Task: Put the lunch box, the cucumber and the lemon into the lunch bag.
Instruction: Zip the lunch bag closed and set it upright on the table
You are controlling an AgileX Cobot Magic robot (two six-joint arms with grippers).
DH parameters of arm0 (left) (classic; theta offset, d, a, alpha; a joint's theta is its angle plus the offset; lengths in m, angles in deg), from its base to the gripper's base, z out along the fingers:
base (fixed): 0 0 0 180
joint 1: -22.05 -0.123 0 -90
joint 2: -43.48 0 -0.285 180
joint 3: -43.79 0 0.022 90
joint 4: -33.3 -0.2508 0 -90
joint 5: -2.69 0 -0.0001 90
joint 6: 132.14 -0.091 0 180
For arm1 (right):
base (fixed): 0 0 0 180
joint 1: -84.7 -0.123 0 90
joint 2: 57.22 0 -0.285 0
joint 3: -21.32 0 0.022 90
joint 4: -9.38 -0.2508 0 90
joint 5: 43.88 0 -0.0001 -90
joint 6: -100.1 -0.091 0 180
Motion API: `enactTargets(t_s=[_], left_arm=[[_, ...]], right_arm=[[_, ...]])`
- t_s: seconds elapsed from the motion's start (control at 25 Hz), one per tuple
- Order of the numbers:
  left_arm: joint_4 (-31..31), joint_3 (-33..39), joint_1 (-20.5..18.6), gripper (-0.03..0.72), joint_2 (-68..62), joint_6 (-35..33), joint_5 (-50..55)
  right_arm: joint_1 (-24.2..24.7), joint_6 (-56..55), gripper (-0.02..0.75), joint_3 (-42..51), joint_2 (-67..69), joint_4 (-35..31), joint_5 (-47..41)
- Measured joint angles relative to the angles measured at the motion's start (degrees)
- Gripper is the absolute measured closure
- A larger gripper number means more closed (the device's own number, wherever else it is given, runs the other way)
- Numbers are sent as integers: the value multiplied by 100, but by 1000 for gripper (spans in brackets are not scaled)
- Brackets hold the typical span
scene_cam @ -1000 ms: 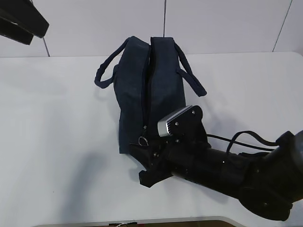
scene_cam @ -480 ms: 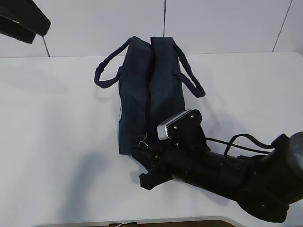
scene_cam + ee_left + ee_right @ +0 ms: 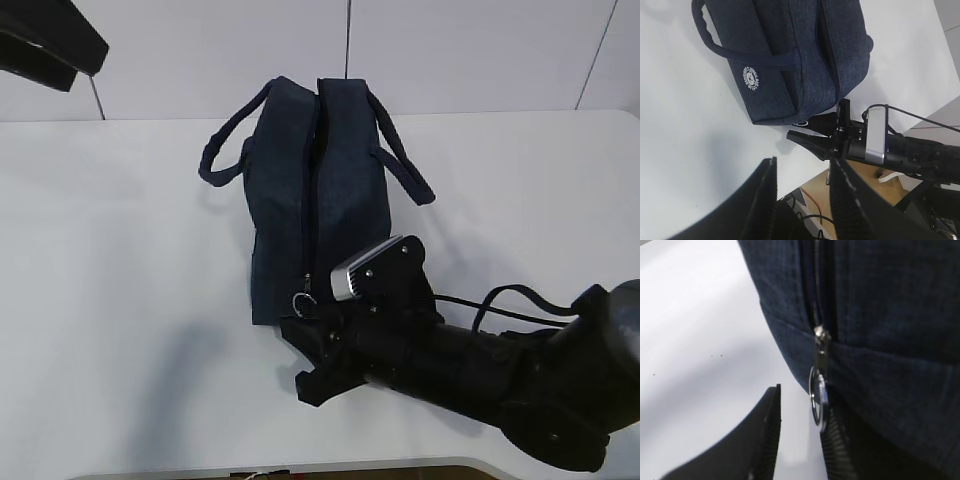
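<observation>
Right wrist view: right tool [image 3: 799, 432] closing in on the ring pull [image 3: 817, 402], nothing pinched yet.
Its fingers look spread, the ring resting against one; a miss means pinching fabric or shoving the zipped lunch bag [image 3: 315, 190]. Left tool [image 3: 800, 200] hangs spread and empty, well clear. Beyond, plenty of open surface [image 3: 120, 260]; lunch box, cucumber, lemon aren't visible.

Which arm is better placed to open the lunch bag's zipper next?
The right. Its gripper sits at the lunch bag's near end, the ring pull between its fingers, not clamped. The left gripper hangs high, away from the bag.
</observation>
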Motion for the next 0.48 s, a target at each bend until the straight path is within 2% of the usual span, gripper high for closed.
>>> enactTargets(t_s=[0.12,0.28,0.48], left_arm=[[0,0,0,433,0,0,0],[11,0,0,440,0,0,0],[11,0,0,442,0,0,0]], right_arm=[[0,0,521,0,0,0,-20],[0,-10,583,0,0,0,-20],[0,-10,596,0,0,0,114]])
